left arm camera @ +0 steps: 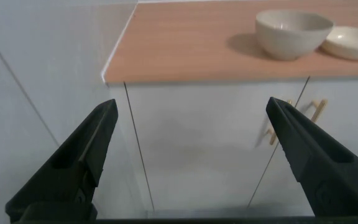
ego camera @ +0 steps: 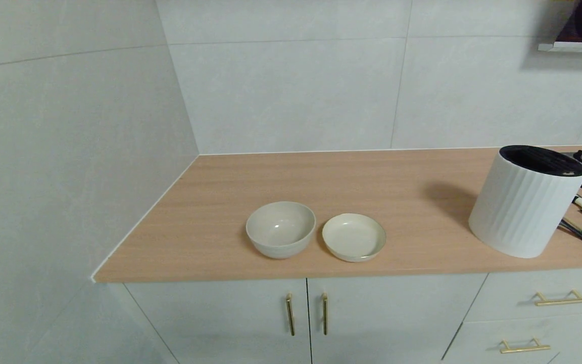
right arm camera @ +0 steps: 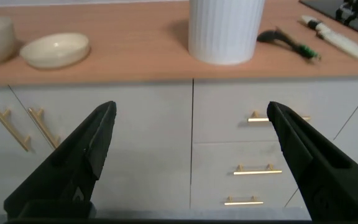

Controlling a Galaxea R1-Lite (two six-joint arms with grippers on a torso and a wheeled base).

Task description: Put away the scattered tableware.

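The approach is judged in hand. The bowl stands on the tabletop, a dish just beside it. Lower than the bowl, left gripper and right gripper are held empty, fingers wide. Raising one to it is called for.
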